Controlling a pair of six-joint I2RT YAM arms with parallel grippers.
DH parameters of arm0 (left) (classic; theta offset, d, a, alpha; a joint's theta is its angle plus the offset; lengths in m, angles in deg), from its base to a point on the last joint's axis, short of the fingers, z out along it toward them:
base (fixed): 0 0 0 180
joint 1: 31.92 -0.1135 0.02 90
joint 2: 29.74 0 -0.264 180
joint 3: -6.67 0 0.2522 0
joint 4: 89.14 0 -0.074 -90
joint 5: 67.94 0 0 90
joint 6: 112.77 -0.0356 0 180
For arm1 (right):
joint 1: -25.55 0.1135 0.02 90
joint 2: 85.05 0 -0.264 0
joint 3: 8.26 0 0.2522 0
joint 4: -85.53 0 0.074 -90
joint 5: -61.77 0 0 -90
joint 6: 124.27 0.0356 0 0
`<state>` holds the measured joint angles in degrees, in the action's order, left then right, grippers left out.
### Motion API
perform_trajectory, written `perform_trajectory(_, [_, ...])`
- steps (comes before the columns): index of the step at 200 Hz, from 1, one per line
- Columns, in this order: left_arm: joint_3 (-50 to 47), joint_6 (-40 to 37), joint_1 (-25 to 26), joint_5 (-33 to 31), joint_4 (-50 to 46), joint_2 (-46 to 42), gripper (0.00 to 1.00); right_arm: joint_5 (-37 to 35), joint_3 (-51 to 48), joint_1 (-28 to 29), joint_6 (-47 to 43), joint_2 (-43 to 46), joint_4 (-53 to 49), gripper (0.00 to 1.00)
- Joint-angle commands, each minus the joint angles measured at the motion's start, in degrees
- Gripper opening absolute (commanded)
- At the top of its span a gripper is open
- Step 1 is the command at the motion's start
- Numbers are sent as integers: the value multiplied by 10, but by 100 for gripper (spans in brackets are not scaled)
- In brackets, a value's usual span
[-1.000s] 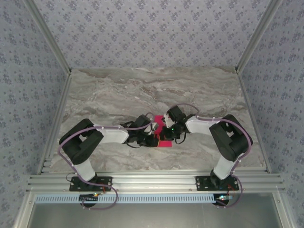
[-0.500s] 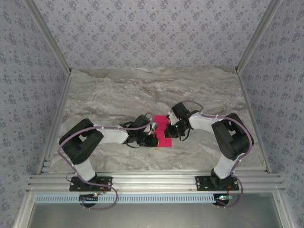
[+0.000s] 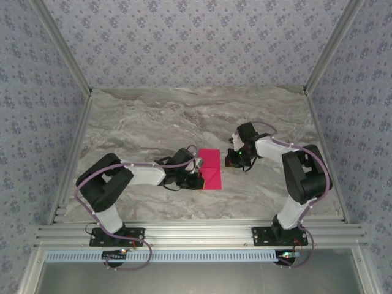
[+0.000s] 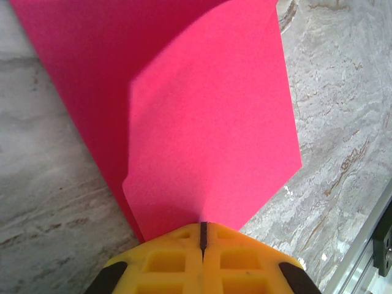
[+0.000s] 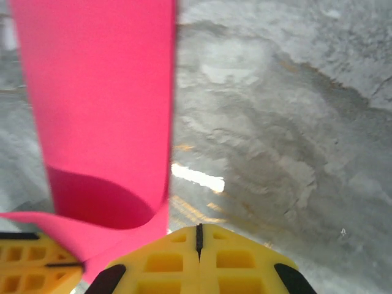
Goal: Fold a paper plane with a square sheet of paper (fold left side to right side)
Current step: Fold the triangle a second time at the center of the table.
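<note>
Black-and-white arms, purple cables, yellow, seemingly plastic, gridded claw fingers.

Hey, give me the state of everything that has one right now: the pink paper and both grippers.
square sheet of paper: partly folded, pink face up, one flap lifted off the layer below, lying on the table.
left gripper: shut, pinching the flap's near corner.
right gripper: shut, nothing between its fingers, beside the sheet's right edge.

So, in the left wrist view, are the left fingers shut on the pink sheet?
Yes, the left fingers meet at a thin slit, and the pink sheet runs straight down into that slit.
</note>
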<state>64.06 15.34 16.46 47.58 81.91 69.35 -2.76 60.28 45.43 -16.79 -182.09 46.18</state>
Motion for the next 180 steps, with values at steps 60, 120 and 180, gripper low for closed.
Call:
perform_trajectory(60, [-18,1,2,-17,-50,15,0,70,-25,94,30,22,53,0])
perform_trajectory(120, [-13,0,2,-18,-54,20,0,19,19,101,19,-51,15,0])
perform_trajectory(180, [-15,-2,1,-19,-58,21,0,-11,22,59,2,-75,-18,0])
